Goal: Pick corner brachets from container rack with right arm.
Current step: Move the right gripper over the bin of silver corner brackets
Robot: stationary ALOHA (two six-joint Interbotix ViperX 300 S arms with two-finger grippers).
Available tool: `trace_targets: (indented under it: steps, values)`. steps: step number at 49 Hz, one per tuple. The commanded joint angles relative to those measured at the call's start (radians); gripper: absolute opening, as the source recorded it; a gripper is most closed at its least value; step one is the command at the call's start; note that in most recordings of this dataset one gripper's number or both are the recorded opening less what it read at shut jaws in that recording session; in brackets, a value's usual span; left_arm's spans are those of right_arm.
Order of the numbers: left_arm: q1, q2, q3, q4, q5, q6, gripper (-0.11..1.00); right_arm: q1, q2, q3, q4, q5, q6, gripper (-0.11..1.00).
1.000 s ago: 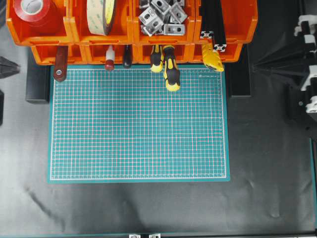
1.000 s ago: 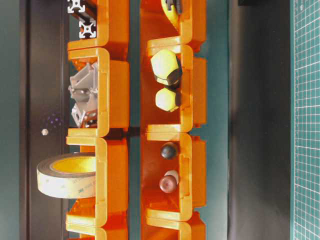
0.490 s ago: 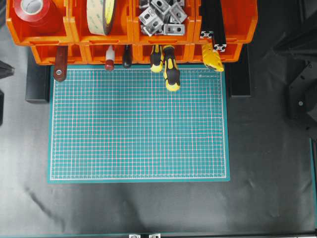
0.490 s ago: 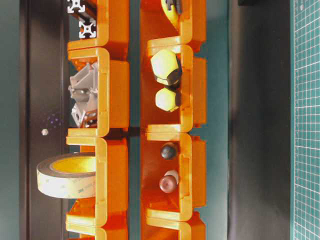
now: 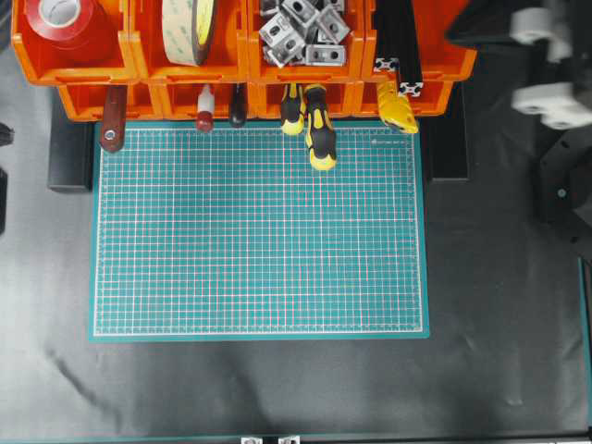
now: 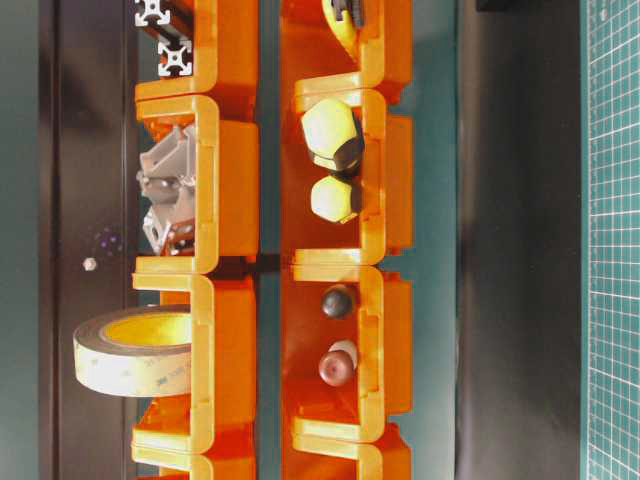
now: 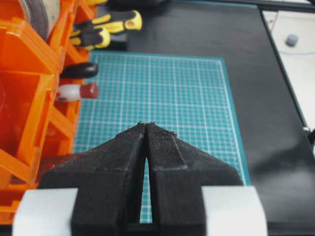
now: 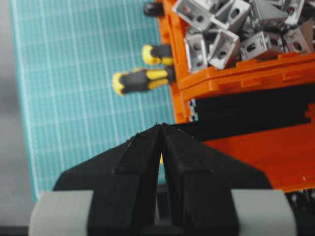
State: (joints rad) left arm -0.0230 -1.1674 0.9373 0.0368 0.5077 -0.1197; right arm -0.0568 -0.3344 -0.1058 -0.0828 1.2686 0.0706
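The corner brachets (image 5: 301, 30) are a heap of silver-grey angle pieces in an upper bin of the orange container rack (image 5: 231, 79), third bin from the left. They also show in the table-level view (image 6: 165, 195) and the right wrist view (image 8: 236, 34). My right gripper (image 5: 455, 33) is blurred at the top right, over the rack's right end above the black profiles, right of the bracket bin. In its wrist view it (image 8: 160, 126) is shut and empty. My left gripper (image 7: 146, 124) is shut and empty beside the rack's left end.
A green cutting mat (image 5: 259, 231) lies in front of the rack. Yellow-black screwdriver handles (image 5: 319, 129) stick out of the lower bins. Other bins hold black aluminium profiles (image 5: 400, 42), a tape roll (image 5: 190, 28) and a red tape roll (image 5: 57, 23).
My right arm has swung from the right edge up and left to the rack's top right corner. My left gripper has stayed near the left edge.
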Motion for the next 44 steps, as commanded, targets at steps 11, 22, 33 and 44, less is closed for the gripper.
trace_targets:
  steps: [11, 22, 33, 44]
  values:
    - [-0.005, 0.006, -0.028, 0.002, 0.034, -0.035, 0.0, -0.035, 0.144, -0.144, -0.021, 0.052, -0.049, -0.01]
    - [-0.005, 0.005, -0.028, 0.003, 0.046, -0.035, 0.0, -0.038, 0.216, -0.184, -0.087, 0.048, -0.153, -0.01]
    - [-0.005, 0.003, -0.021, 0.003, 0.049, -0.037, 0.0, -0.038, 0.249, -0.184, -0.095, 0.043, -0.187, 0.36]
    - [-0.005, 0.003, -0.021, 0.002, 0.051, -0.037, 0.0, -0.044, 0.264, -0.176, -0.121, -0.043, -0.195, 0.85]
